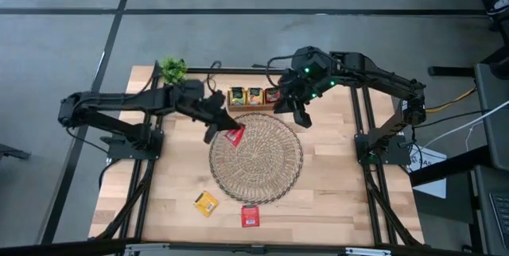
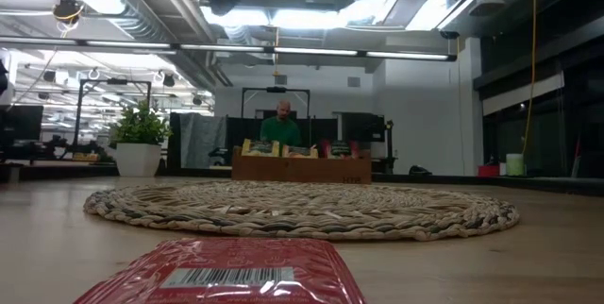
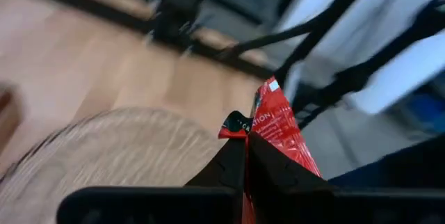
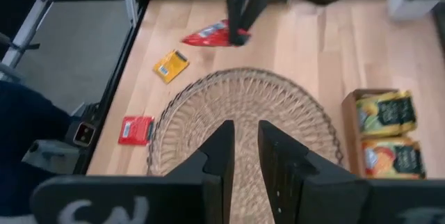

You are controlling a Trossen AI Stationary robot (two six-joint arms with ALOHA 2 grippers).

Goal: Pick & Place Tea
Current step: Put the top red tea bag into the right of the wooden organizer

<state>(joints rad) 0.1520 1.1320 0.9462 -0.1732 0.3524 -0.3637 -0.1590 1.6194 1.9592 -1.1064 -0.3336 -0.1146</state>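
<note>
A red tea sachet point(image 1: 234, 136) is being pinched by one corner in the left claw point(image 1: 225, 129), fingers pressed together on it, and is being held over the far-left edge of the wicker mat point(image 1: 256, 159). The sachet is hanging out past the fingertips point(image 3: 240, 160), so only a thin strip is being gripped; it is likely to be dropped or twisted loose if the arm is swung fast, and a release from up here is risking a landing off the mat rim. The right claw point(image 1: 301, 116) is being held slightly spread and empty over the mat's far-right edge, near the wooden box point(image 1: 254, 98) of sachets; crowding between arms is possible. A yellow sachet point(image 1: 206, 203) and another red sachet point(image 1: 250, 215) are lying on the worktop point(image 1: 342, 192), near side.
</note>
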